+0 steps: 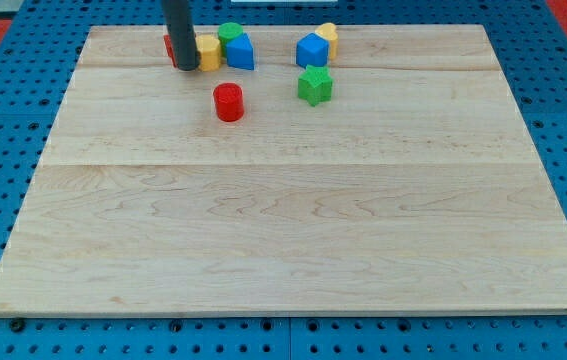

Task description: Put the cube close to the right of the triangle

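A blue cube (312, 50) sits near the board's top edge, right of centre. A blue block with a pointed top, the triangle (240, 52), sits to its left, about a block's width of bare wood between them. My tip (187, 69) rests on the board at the top left, touching or nearly touching the left side of a yellow block (208, 51), which stands just left of the triangle. The rod hides most of a red block (168, 46) behind it.
A green round block (230, 33) sits behind the triangle. A yellow block (328, 37) sits behind the cube's right corner. A green star (315, 85) lies just below the cube. A red cylinder (228, 102) stands below the triangle. The wooden board (283, 220) lies on a blue pegboard.
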Tool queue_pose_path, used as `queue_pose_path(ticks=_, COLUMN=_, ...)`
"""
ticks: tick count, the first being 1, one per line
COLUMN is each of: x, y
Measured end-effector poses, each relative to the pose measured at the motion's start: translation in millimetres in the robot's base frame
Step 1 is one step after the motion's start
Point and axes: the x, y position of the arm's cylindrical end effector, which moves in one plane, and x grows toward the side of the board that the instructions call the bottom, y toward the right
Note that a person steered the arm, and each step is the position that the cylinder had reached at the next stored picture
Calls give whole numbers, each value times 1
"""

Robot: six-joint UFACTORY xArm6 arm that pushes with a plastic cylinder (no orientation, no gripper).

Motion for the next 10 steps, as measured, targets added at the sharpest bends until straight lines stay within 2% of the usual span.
queue_pose_path(ticks=2, x=8, y=8)
queue_pose_path(ticks=3, x=26, y=30)
queue_pose_path(ticks=5, x=6, y=60)
queue_pose_path(ticks=7, x=7, y=74)
queue_pose_path(ticks=10, x=12, y=226)
